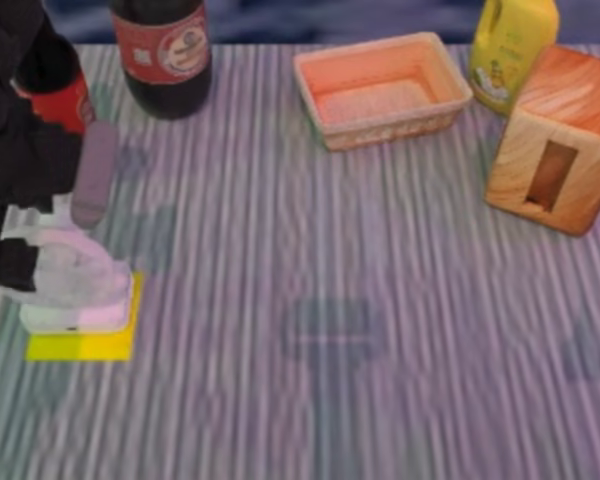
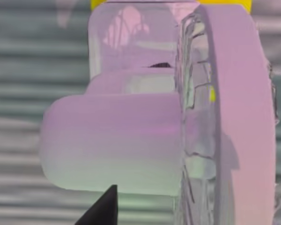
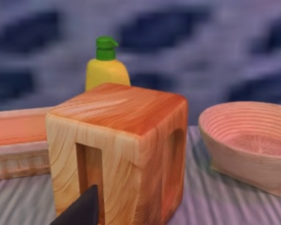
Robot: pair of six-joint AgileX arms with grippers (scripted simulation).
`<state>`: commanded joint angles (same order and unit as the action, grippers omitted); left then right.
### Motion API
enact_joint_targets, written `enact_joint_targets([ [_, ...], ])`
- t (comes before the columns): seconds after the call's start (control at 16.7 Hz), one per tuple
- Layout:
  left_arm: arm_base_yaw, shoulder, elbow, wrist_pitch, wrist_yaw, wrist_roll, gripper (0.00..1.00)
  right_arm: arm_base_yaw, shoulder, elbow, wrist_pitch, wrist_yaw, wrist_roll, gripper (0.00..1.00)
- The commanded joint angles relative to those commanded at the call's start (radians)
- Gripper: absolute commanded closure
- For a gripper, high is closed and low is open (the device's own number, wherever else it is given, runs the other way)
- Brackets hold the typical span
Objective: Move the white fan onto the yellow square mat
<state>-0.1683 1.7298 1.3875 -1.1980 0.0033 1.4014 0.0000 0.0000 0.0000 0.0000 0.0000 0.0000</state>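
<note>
At the top view's lower left, the white fan (image 1: 75, 285) stands on the yellow square mat (image 1: 80, 346). Whether the left gripper (image 1: 20, 245) grips it cannot be told. Placement looks finished; next comes letting go and rising straight.

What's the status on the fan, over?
Left pincer over the fan. Fan sits on the yellow mat, overhanging its far edge. Right arm out of view. Nothing blocking.

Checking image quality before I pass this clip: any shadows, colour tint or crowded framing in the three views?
Top view: soft dark shadow patches lie on the striped table; the left arm covers part of the white fan. Left wrist view: the fan fills the frame, tinted pink and green. Right wrist view: the wooden box sits close, backdrop mottled and vague.
</note>
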Motion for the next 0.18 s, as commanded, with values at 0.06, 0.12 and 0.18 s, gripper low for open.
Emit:
enact_joint_targets([
  [0.06,0.000,0.000,0.000,0.000,0.000,0.000,0.00,0.000,0.000,0.000,0.000,0.000,0.000,0.00],
  [0.12,0.000,0.000,0.000,0.000,0.000,0.000,0.00,0.000,0.000,0.000,0.000,0.000,0.000,0.00],
  [0.18,0.000,0.000,0.000,0.000,0.000,0.000,0.00,0.000,0.000,0.000,0.000,0.000,0.000,0.00],
])
